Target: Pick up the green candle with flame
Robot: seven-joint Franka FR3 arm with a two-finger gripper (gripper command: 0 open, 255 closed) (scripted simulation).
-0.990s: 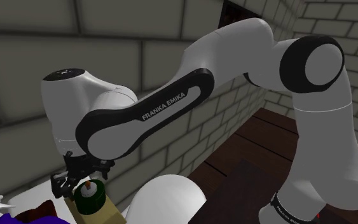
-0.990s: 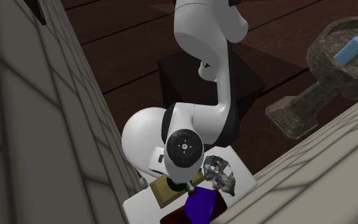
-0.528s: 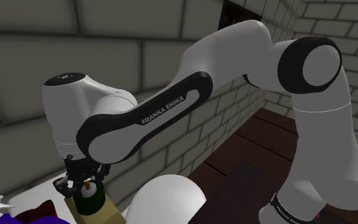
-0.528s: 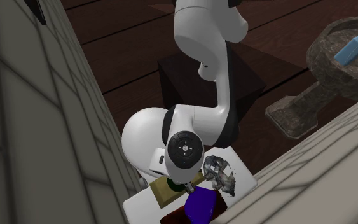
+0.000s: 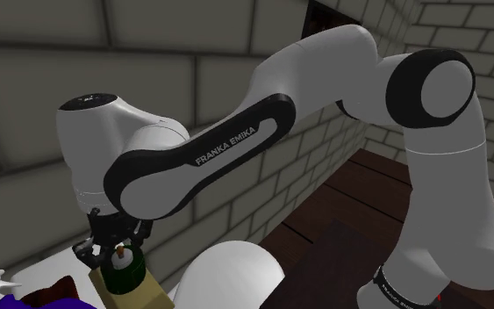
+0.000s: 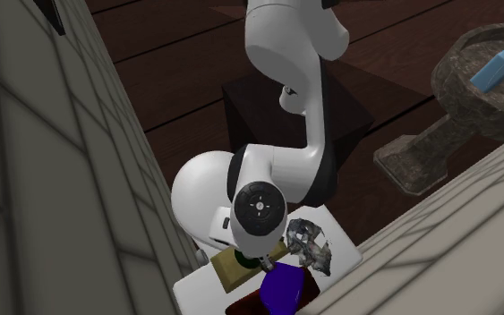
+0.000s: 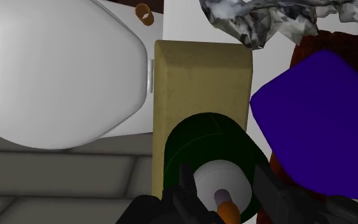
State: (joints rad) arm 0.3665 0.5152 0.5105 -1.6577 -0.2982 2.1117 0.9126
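Squarely under pincer [image 7: 223, 183] — green candle [image 7: 196, 137], atop tan blk [image 7: 199, 76]

Exterior views (facing roughly at right angles) share the candle [image 5: 124, 272].

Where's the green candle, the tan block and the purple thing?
green candle [image 7: 199, 135], wrist view, on its dark green rim.
tan block [image 7: 199, 70], wrist view, on its flat top.
purple thing [image 7: 317, 121], wrist view, on its broad face.
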